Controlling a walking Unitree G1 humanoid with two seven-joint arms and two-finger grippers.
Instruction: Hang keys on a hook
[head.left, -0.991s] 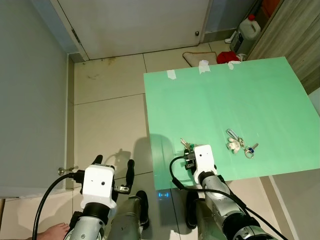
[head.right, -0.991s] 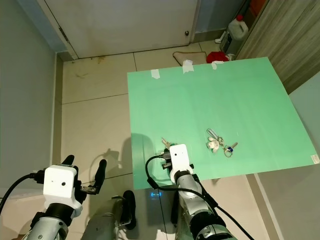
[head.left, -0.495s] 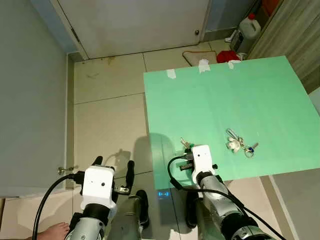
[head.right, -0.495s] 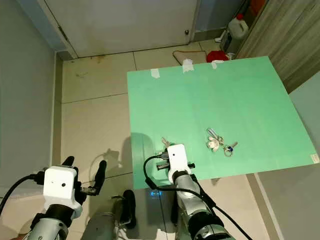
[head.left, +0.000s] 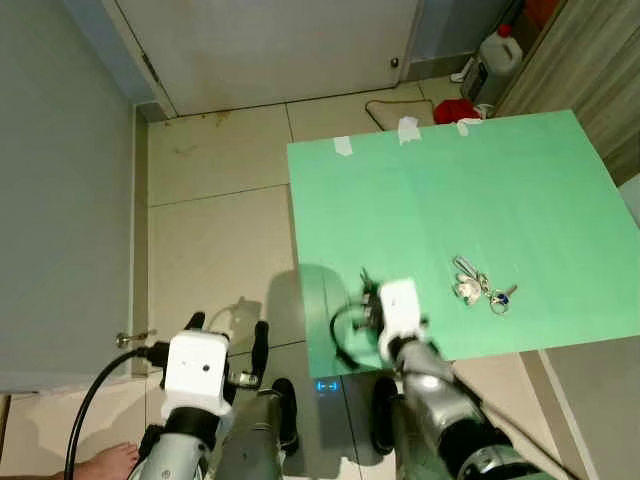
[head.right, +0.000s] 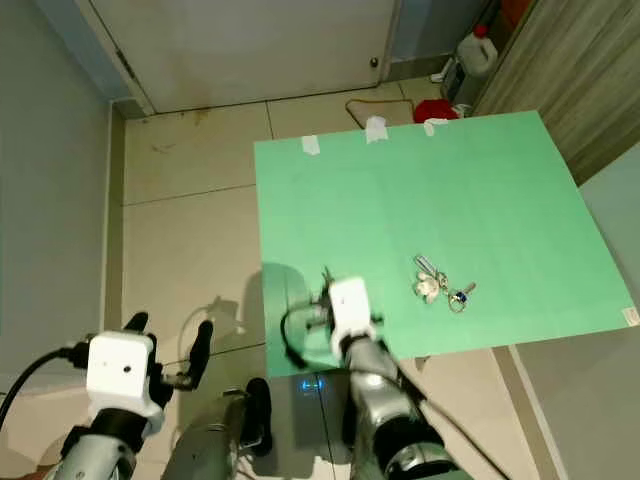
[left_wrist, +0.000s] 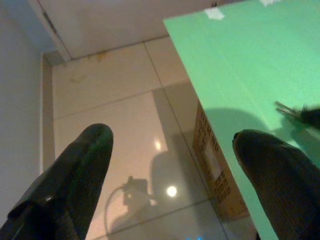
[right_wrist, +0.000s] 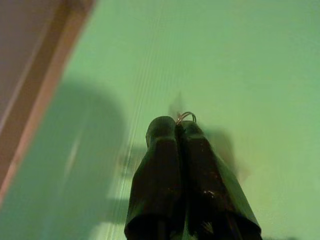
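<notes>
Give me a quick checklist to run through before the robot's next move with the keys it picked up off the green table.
1. Right gripper jaws shut: ok.
2. Small silver key ring pinched at the jaw tips: ok, though little of it shows.
3. Keys hanging securely below the ring: cannot tell, the arm is blurred.
4. Second bunch of keys with a white charm left on the green table: ok, apart from the gripper.
5. Left gripper open and idle over the tiled floor: ok.
6. Hook located: cannot tell.
</notes>
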